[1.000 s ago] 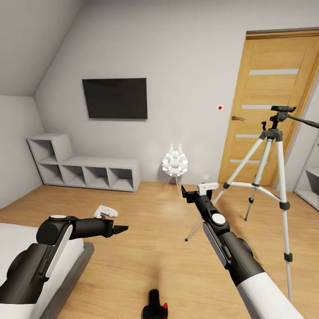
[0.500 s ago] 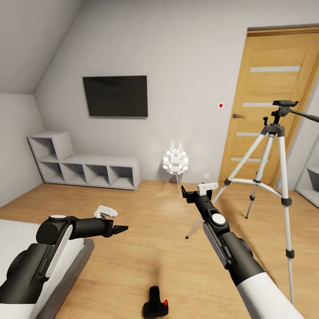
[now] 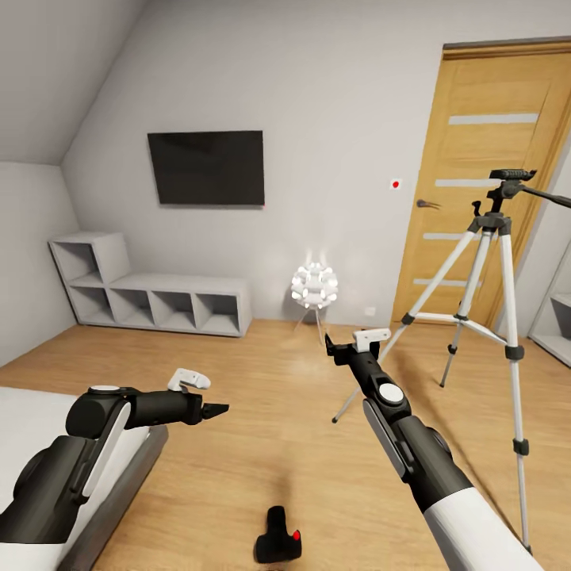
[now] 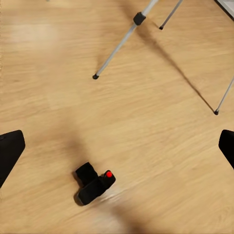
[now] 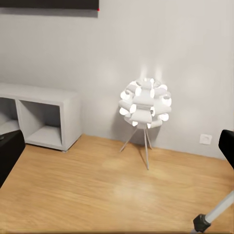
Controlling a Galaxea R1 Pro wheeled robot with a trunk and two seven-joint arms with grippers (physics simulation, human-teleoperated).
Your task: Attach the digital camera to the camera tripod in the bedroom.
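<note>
On the light wooden plank floor (image 3: 262, 444) of a bedroom, close in front of the robot, lies the digital camera (image 3: 277, 538), a small black body with a red button on its right side. In the head view its long axis runs roughly away from the robot, leaning a little to the right; which end carries the lens cannot be told. Seen from the left wrist view, the digital camera (image 4: 94, 183) rests alone on bare boards, its red button towards the tripod's feet.

The camera tripod (image 3: 492, 317) stands upright at the right, well apart from the camera, in front of a wooden door (image 3: 496, 174). Its three silver legs splay to the floor, and its long pan handle points right (out past the picture's edge).

The left gripper (image 3: 212, 410) hangs above the floor beside the grey-framed bed (image 3: 119, 492), fingers spread wide and holding nothing. The right gripper (image 3: 337, 349) reaches forward towards a white flower-shaped lamp (image 3: 314, 286), fingers also spread apart and empty. Grey cube shelving (image 3: 151, 297) lines the back wall beneath a dark wall screen (image 3: 206, 168).
</note>
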